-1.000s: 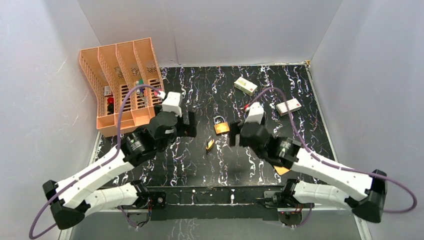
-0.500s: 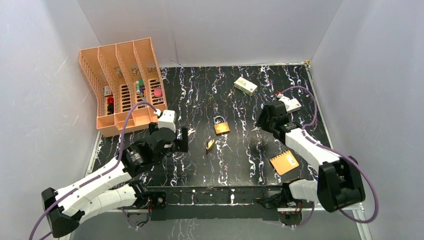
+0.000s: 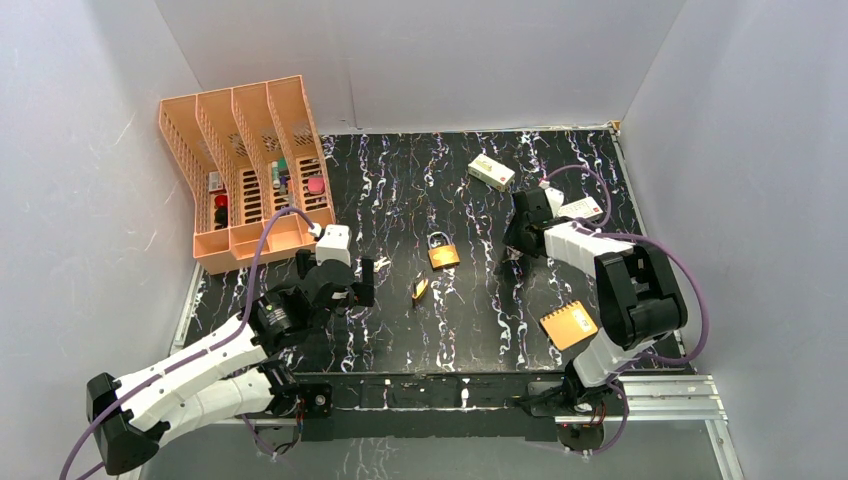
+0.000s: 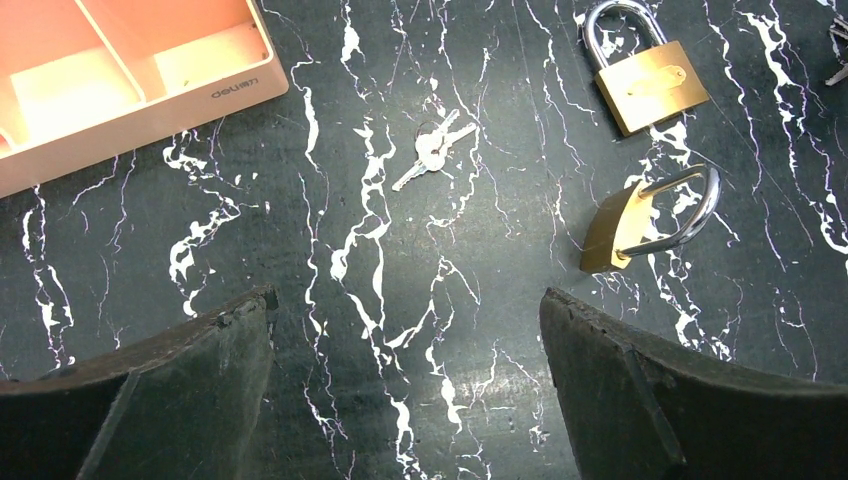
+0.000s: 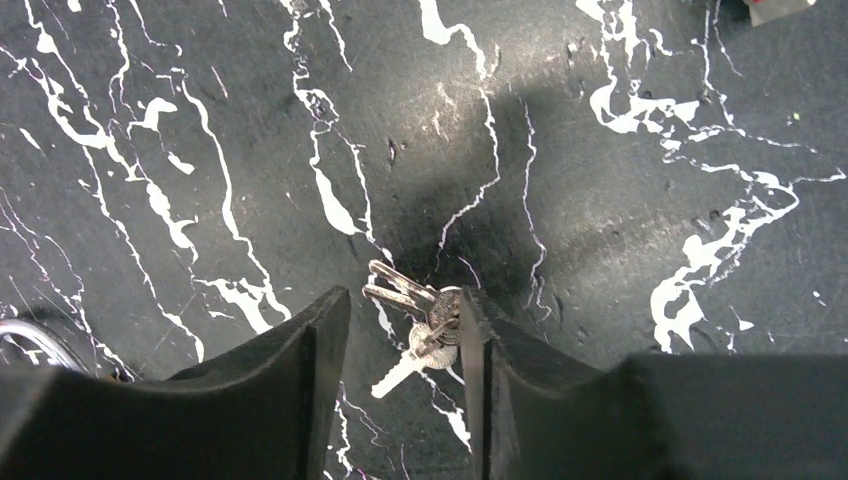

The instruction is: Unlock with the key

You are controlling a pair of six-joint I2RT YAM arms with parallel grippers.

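Note:
A small silver key (image 5: 425, 335) bunch on a ring lies flat on the black marbled table (image 5: 600, 200), between the fingers of my right gripper (image 5: 405, 300). The jaws stand a little apart. The right finger touches the key heads, and the left finger is clear of them. A second key bunch (image 4: 433, 150) lies ahead of my left gripper (image 4: 405, 310), which hovers wide open and holds nothing. One brass padlock (image 4: 650, 85) lies flat, and another padlock (image 4: 640, 225) lies on its side. In the top view, my right gripper (image 3: 513, 245) is right of the padlocks (image 3: 443, 254).
An orange file organiser (image 3: 240, 170) stands at the back left, close to my left arm. Two white boxes (image 3: 491, 171) (image 3: 580, 210) lie at the back right. An orange notepad (image 3: 568, 325) lies near the front right edge.
My right arm has swung from beside the flat padlock to the back right and come down over the keys, its jaws narrowing. My left arm has drawn back toward the near edge.

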